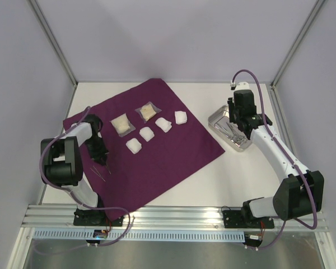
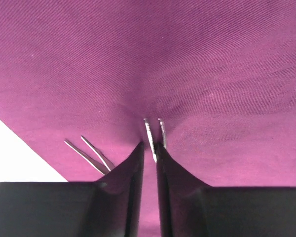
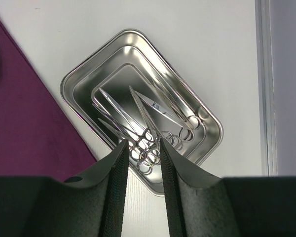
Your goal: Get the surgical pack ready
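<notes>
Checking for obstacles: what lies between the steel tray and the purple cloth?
Only bare white table; the tray and cloth lie apart, shown in the top external view.

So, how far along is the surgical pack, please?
Done: the purple cloth is spread; two tan packets, four gauze pads and one thin forceps lie on it. In hand: the left gripper pinches a second pair against the cloth. Left: the steel tray, holding scissor-like forceps, sits off the cloth under the open right gripper.
</notes>
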You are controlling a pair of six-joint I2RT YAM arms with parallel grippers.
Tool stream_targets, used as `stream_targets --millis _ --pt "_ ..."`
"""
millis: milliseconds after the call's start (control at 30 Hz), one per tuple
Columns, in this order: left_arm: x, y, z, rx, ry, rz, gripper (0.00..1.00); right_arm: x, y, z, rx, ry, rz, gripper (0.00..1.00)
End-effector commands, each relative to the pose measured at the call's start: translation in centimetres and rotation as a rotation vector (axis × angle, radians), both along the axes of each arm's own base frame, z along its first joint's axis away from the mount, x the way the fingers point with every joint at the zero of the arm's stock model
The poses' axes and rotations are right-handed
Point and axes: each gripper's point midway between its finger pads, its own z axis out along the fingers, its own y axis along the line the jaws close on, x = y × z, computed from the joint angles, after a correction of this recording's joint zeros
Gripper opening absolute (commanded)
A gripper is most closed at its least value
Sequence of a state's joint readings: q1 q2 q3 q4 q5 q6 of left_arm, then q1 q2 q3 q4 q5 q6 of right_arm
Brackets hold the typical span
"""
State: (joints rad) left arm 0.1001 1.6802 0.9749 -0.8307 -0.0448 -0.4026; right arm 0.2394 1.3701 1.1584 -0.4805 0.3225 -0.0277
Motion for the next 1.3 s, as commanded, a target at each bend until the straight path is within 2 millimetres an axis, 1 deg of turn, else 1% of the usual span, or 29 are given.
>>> stream_targets --millis 0,67,167,300,400,467,600,733,767,833,867,900,933,967,1000,1033,1067,1100,1133,1167,1200,1233,1267 --pt "1.7 0.0 -0.2 -0.007 -0.039 -0.006 0.19 -0.3 0.0 0.5 -0.009 -0.02 0.003 0.34" --pt "2.2 -0.1 -0.2 -0.013 -0.051 -0.005 0.14 -0.3 -0.1 0.5 -0.006 -0.02 0.002 0.34" --pt "2.7 -0.3 -0.5 -0.028 -0.054 -0.005 0.12 -0.5 0.0 0.6 0.0 -0.018 0.004 0.34" --pt "2.7 -0.4 -0.4 -0.035 -0.049 -0.005 0.08 -0.9 0.1 0.9 -0.006 -0.016 0.006 0.34" --pt "3.0 -0.8 0.7 -0.062 -0.07 -0.018 0.04 -1.3 0.7 1.2 -0.008 -0.019 0.026 0.34" --pt "3.6 -1.2 1.6 -0.085 -0.112 -0.039 0.0 -1.3 1.3 1.6 0.001 -0.03 0.044 0.34" --pt "4.0 -1.8 3.1 -0.117 -0.155 -0.054 0.0 -1.5 3.4 2.3 0.01 -0.044 0.099 0.34" --pt "4.4 -2.8 4.7 -0.169 -0.206 -0.075 0.0 -2.0 6.7 3.2 0.028 -0.058 0.21 0.34" --pt "4.4 -2.8 5.4 -0.171 -0.227 -0.085 0.0 -2.3 7.9 3.4 0.054 -0.056 0.259 0.35" --pt "4.6 -2.8 6.4 -0.166 -0.253 -0.099 0.0 -2.8 9.8 4.3 0.093 -0.073 0.329 0.36" --pt "4.3 -2.8 7.2 -0.163 -0.264 -0.104 0.0 -3.1 11.0 4.8 0.116 -0.079 0.376 0.37" --pt "4.5 -2.7 8.0 -0.159 -0.284 -0.117 0.0 -3.6 12.3 5.5 0.127 -0.093 0.421 0.4" --pt "4.5 -2.9 9.2 -0.164 -0.317 -0.128 0.0 -3.9 13.3 6.0 0.137 -0.1 0.463 0.42" --pt "4.4 -3.1 10.0 -0.171 -0.334 -0.139 0.0 -4.6 14.8 6.3 0.127 -0.102 0.524 0.45" --pt "4.4 -3.7 11.0 -0.201 -0.362 -0.158 0.0 -5.0 15.9 6.9 0.125 -0.119 0.567 0.48" --pt "4.3 -3.9 12.4 -0.208 -0.41 -0.173 0.0 -5.6 17.1 7.1 0.13 -0.121 0.623 0.51" --pt "4.3 -4.3 13.2 -0.226 -0.437 -0.189 0.0 -6.1 18.3 7.4 0.136 -0.126 0.673 0.58" --pt "4.4 -4.8 14.3 -0.247 -0.471 -0.207 0.0 -6.9 20.1 7.8 0.141 -0.143 0.74 0.6" --pt "4.3 -5.6 15.8 -0.287 -0.521 -0.238 0.0 -8.2 22.4 8.3 0.198 -0.137 0.848 0.63" --pt "4.2 -6.2 16.6 -0.314 -0.544 -0.255 0.0 -8.9 23.7 8.6 0.235 -0.137 0.907 0.73" --pt "4.2 -7.3 17.9 -0.376 -0.582 -0.286 0.0 -9.4 25.4 9.9 0.311 -0.171 0.959 0.75" --pt "3.9 -7.9 19.0 -0.404 -0.614 -0.316 0.0 -10.9 27.3 10.2 0.404 -0.153 1.063 0.77" --pt "3.8 -8.5 19.8 -0.439 -0.638 -0.336 0.0 -11.4 28.4 10.7 0.463 -0.163 1.109 0.81"
